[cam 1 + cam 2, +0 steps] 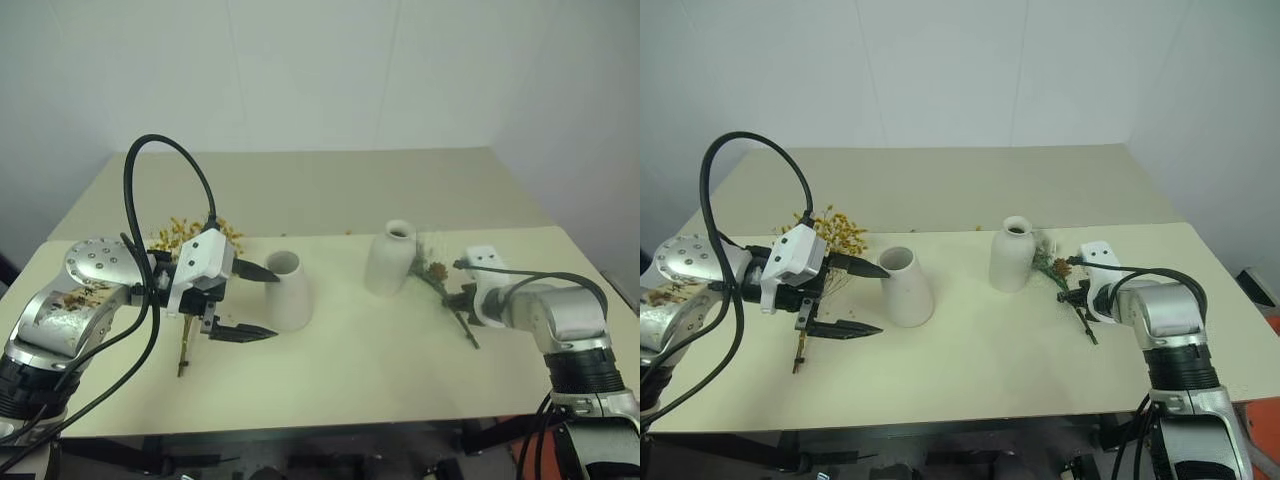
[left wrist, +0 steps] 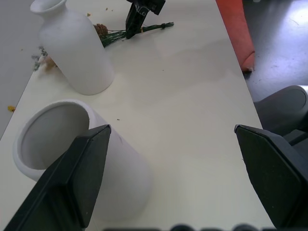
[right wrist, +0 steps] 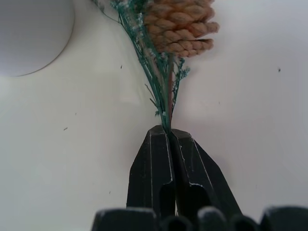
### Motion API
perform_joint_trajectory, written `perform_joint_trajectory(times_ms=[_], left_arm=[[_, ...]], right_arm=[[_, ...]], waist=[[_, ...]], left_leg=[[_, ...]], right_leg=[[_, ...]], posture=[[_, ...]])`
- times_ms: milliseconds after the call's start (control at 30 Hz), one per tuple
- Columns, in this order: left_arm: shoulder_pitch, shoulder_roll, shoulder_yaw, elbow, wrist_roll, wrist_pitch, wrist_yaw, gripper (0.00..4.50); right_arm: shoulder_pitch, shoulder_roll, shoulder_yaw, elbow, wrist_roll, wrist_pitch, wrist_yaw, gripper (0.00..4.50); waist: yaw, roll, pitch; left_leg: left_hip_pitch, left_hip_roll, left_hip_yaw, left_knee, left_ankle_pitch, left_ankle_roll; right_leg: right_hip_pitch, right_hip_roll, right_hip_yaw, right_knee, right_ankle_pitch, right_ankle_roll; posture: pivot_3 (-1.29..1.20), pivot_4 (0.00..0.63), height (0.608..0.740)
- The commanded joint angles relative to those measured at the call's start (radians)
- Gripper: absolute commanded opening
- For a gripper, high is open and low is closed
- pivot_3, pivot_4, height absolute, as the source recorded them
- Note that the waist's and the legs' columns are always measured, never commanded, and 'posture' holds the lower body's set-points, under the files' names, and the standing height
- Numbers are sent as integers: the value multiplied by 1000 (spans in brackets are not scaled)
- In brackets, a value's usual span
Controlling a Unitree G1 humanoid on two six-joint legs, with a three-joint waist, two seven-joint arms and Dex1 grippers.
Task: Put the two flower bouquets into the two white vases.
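Pinching the stems of the grey-green sprig bunch (image 3: 166, 72), the right gripper (image 3: 169, 132) has its two black fingers pressed together on them, low over the table (image 1: 400, 350). The bunch lies flat, heads pointing ahead of the hand toward the narrow-necked vase (image 1: 391, 257), which stands just beyond and to the hand's left. A brown scaly cone-like head (image 3: 179, 24) sits at the front of the bunch.

Left gripper (image 1: 258, 302) hangs with fingers wide apart, holding nothing. The cone vase (image 1: 288, 290) stands right at its fingertips, touching or nearly so; can't tell which. The yellow-orange spray (image 1: 195, 240) lies behind and under that hand, brown stems trailing back toward the table's near edge.

Risks, as a guess:
- Grip is on thin stems only; some may slip out on lifting, splitting the bunch.
- Bunch lies flat; swinging it upright so close to the narrow-necked vase could knock the vase over.
- Narrow neck, splayed stem ends: some stems may catch on the rim and bend or miss the mouth.
- Left fingertip so near the cone vase could shove or tip it if the arm moves sideways.
- Loose yellow bits already dot the table; the dried spray sheds easily.

No brands, labels or readable writing anywhere.
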Motion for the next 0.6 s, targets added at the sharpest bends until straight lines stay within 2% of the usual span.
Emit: perform_joint_trajectory(times_ms=[33,233,467,600], left_arm=[[6,6,37,-26,1,-16,10,4500],[13,4,47,-20,6,-24,24,4500],[2,-2,48,-6,1,-37,20,4500],[-4,-5,45,-3,1,-40,21,4500]], right_arm=[[-11,-12,-33,-8,-13,-15,-11,82],[2,4,-141,-75,-83,-71,-173,82],[-43,31,-163,-152,-243,-401,-386,82],[-117,131,-216,-127,-255,-584,-497,82]], waist=[[0,0,0],[2,0,0],[-3,0,0],[-4,0,0]], left_leg=[[0,0,0,0,0,0],[-1,0,0,0,0,0],[0,0,0,0,0,0],[0,0,1,0,0,0]], right_leg=[[0,0,0,0,0,0],[0,0,0,0,0,0],[-1,0,0,0,0,0],[-1,0,1,0,0,0]], posture=[[0,150,740],[0,150,740],[0,150,740],[0,150,740]])
